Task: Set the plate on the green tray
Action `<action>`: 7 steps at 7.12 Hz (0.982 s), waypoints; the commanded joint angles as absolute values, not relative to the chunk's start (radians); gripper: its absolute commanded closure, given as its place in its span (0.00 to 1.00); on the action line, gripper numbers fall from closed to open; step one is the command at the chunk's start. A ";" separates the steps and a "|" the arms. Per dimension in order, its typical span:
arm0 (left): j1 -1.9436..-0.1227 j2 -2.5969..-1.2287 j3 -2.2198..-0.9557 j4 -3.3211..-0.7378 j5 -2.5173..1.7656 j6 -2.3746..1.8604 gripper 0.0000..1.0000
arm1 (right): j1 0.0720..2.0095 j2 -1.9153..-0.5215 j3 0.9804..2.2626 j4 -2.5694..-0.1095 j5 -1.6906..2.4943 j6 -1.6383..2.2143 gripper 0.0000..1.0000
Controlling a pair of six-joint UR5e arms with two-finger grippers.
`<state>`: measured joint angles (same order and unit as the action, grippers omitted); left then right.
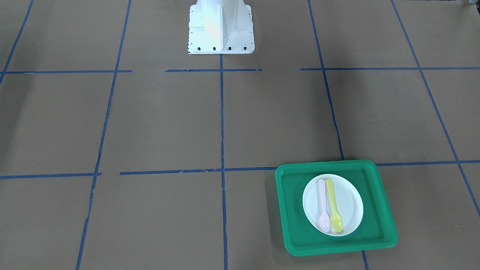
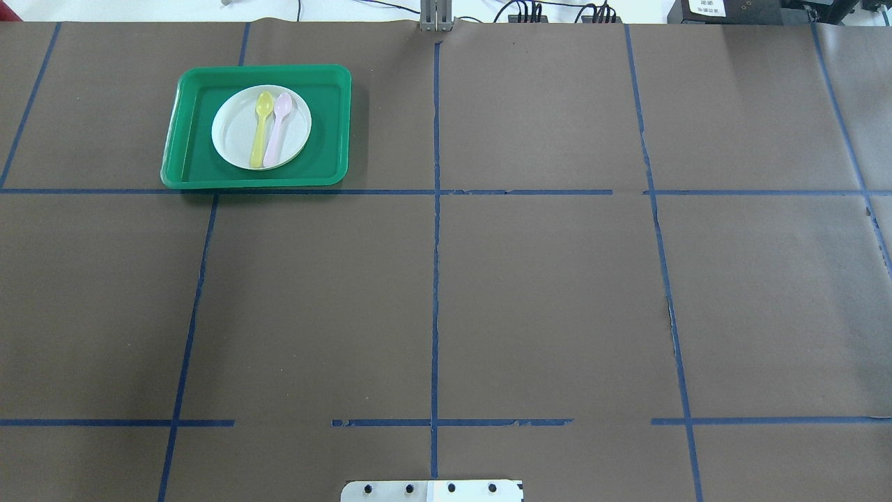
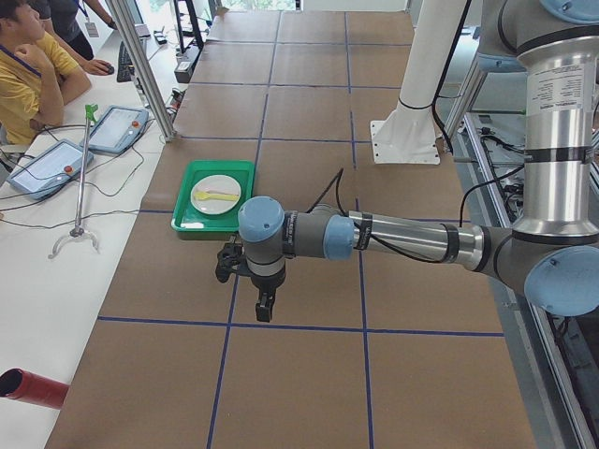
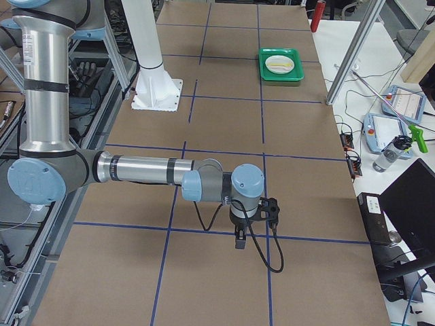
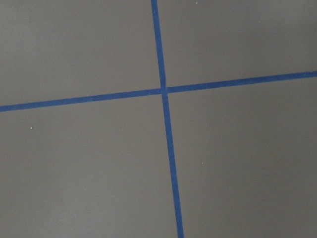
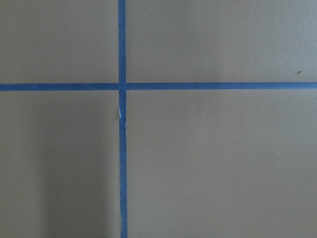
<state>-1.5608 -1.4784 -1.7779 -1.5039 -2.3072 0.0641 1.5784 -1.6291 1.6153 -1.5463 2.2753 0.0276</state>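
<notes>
The green tray [image 1: 292,210] lies on the brown table, at the far left in the overhead view [image 2: 188,139]. A white round plate [image 1: 348,202] sits in its middle [image 2: 233,132] and carries a pink spoon [image 1: 322,204] and a yellow spoon [image 1: 333,204] side by side. The tray also shows in the exterior left view [image 3: 182,220] and the exterior right view [image 4: 281,78]. My left gripper [image 3: 266,309] hangs over bare table, apart from the tray. My right gripper [image 4: 239,241] hangs far from it. Both show only in the side views, so I cannot tell whether they are open or shut.
A white post [image 1: 221,30] stands at the table's near middle. Blue tape lines [image 2: 435,244] grid the brown table. Operators [image 3: 28,65], tablets [image 3: 42,168] and a red cylinder [image 3: 33,388] are at the table's far side. Both wrist views show only tape crossings.
</notes>
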 commanded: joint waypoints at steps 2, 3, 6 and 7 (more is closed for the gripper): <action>-1.571 -1.471 -1.763 -1.506 -2.298 0.068 0.00 | 1.578 -1.629 1.615 -1.546 2.275 0.028 0.00; -1.572 -1.470 -1.752 -1.506 -2.298 0.069 0.00 | 1.578 -1.629 1.615 -1.546 2.275 0.028 0.00; -1.572 -1.491 -1.735 -1.508 -2.299 0.068 0.00 | 1.578 -1.629 1.615 -1.546 2.275 0.028 0.00; -1.574 -1.490 -1.736 -1.506 -2.299 0.066 0.00 | 1.578 -1.629 1.615 -1.546 2.275 0.028 0.00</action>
<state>-1.5727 -1.4894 -1.7365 -1.5074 -2.2989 0.0676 1.5785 -1.6291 1.6153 -1.5463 2.2749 0.0276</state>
